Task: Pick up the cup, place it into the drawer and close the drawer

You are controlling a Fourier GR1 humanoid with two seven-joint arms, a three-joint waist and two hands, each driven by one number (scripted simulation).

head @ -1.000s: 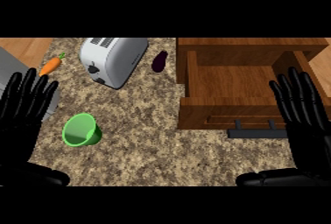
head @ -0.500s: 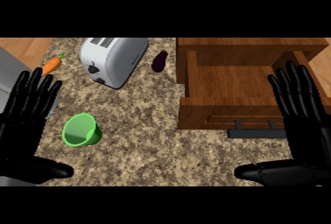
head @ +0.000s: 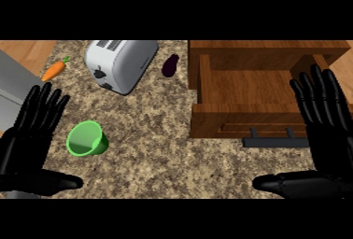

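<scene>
My left robot hand [head: 27, 140], open, is just beside the green cup [head: 87, 138] on the table [head: 158, 158]. My right robot hand [head: 329, 137], open too, is at the open drawer [head: 231, 120]. The pick-up is not yet begun, so next my left should curl round the cup.

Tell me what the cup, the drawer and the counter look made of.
The cup looks like plastic: even bright green, matte. The drawer looks wooden: brown with grain lines. Its handle is dark, perhaps metal. The counter looks like stone, maybe granite: brown speckles.
</scene>
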